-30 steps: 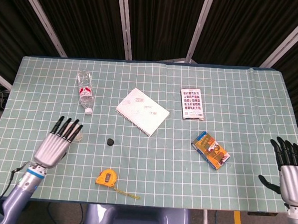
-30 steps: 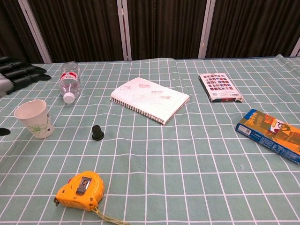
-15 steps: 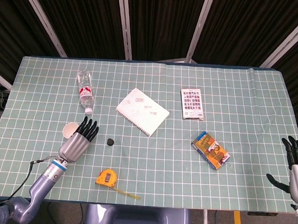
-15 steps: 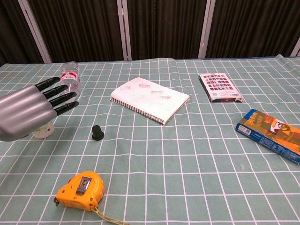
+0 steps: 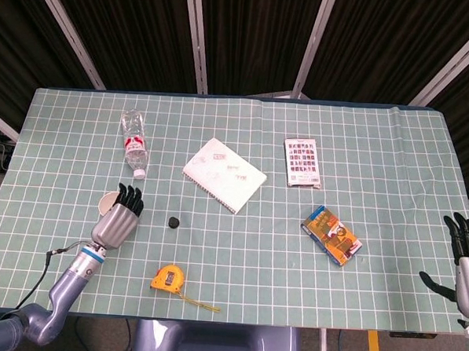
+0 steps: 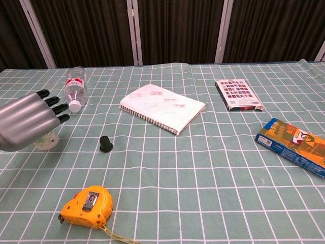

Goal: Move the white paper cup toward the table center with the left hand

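Observation:
The white paper cup [image 5: 104,204] stands upright near the table's left edge, mostly covered by my left hand [image 5: 119,217]. In the chest view only the cup's base [image 6: 46,141] shows below the hand [image 6: 28,123]. The back of the hand faces both cameras and its fingers reach out past the cup, only slightly bent. Whether they grip the cup is hidden. My right hand [image 5: 466,262] hangs off the table's right front corner with its fingers spread and nothing in it.
A small black cap [image 5: 173,221] lies just right of the cup. A yellow tape measure [image 5: 168,278] sits near the front edge, with a water bottle [image 5: 133,143] lying behind the cup. A notebook [image 5: 223,173], a card box [image 5: 302,162] and a blue packet [image 5: 331,235] lie toward the middle and right.
My left hand swung in from the left front to cover the cup, and its fingers have since drawn in and curled a little. The right hand shifted slightly, then held still.

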`<state>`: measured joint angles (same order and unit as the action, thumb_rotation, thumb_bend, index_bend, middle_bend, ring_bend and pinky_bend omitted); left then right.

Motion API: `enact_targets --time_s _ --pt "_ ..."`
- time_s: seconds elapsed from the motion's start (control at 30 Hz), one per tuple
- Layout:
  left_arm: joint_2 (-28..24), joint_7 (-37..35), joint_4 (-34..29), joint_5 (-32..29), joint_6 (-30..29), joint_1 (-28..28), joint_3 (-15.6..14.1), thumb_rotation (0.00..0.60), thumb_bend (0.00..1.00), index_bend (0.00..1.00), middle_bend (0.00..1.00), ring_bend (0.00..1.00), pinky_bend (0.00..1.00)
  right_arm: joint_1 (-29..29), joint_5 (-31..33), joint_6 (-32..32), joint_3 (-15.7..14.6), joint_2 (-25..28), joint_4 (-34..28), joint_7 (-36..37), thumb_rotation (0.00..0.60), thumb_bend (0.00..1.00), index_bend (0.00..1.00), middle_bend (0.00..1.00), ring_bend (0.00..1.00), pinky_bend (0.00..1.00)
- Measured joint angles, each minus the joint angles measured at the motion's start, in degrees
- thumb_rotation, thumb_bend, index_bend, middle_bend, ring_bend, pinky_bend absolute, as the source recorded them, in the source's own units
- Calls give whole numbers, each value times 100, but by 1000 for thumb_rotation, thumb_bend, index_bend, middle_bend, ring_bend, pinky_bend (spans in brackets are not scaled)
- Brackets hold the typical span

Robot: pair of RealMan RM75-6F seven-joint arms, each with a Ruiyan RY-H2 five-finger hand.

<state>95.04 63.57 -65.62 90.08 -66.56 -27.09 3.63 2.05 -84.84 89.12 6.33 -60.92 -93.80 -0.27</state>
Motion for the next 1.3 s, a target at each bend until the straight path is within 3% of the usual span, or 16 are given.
enact_targets --time_s 0.1,0.33,0.53,0.73,0.97,1.1,1.13,1.2,1.27,1.3 --pt "30 -201 147 25 -80 -14 -23 600 0 491 370 373 397 2 8 -3 2 -8 5 -11 600 0 0 0 0 0" --pt "-145 -764 -45 -98 -271 39 53 600 0 510 397 407 429 3 5 -10 -8 -18 2 -29 600 0 0 0 0 0" --pt "-501 -2024 -581 -348 -342 126 223 600 0 508 393 404 431 8 -26 -12 -24 -22 -23 -57 600 0 0 0 0 0" --pt "-908 -4532 -1011 -675 24 147 345 600 0 508 389 401 431 15 -64 -10 -41 -33 -51 -109 600 0 0 0 0 0" --pt "-1294 -7932 -1108 -877 1071 9 333 600 0 508 385 398 431 41 -52 -62 -50 -63 -61 -197 600 0 0 0 0 0" --pt "-1316 -9105 -839 -790 1475 -105 244 600 0 501 375 389 430 49 -17 -85 -45 -73 -59 -215 600 0 0 0 0 0" --pt "-1305 -9250 -746 -755 1527 -130 218 600 0 470 339 358 419 49 -13 -85 -42 -73 -57 -214 600 0 0 0 0 0" --pt "-1265 -9401 -538 -648 1584 -183 138 600 0 300 188 207 331 48 3 -85 -37 -70 -50 -207 600 0 0 0 0 0" --pt "-1266 -9318 -442 -518 1619 -234 37 600 0 52 21 25 109 48 24 -93 -33 -69 -41 -207 600 0 0 0 0 0" --pt "-1270 -9232 -425 -464 1622 -252 -2 600 0 13 1 3 53 47 28 -95 -33 -71 -38 -208 600 0 0 0 0 0"
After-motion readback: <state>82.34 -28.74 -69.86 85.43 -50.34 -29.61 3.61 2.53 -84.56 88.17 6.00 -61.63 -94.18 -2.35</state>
